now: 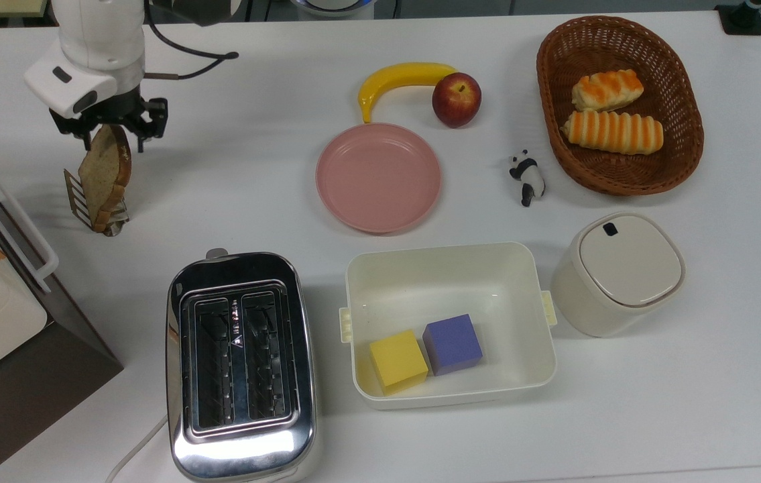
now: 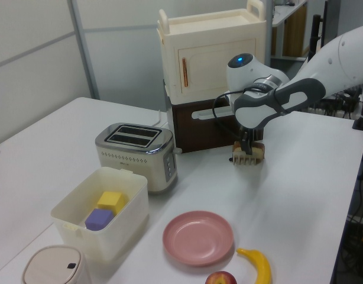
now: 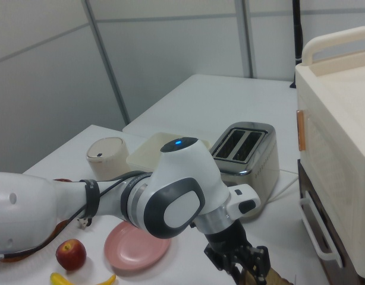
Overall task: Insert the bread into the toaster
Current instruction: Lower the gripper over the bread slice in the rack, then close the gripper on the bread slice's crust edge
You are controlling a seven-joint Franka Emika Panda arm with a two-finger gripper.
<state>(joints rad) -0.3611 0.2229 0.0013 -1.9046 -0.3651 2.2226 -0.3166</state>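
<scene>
claw (image 1: 110, 131) spread, straddling bread's top edge, not pinching | bread (image 1: 104, 176) upright in wire rack (image 1: 78, 196) so crust is reachable from above | toaster (image 1: 240, 365) slots empty, well apart

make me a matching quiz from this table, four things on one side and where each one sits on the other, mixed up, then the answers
Things:
1. the bread
2. purple cube
3. striped rolls
4. apple

Places:
A. in the wicker basket
B. upright in a small metal rack, under the gripper
C. touching the banana
D. in the cream tub, by the yellow cube

Pairs: 1-B, 2-D, 3-A, 4-C
</scene>
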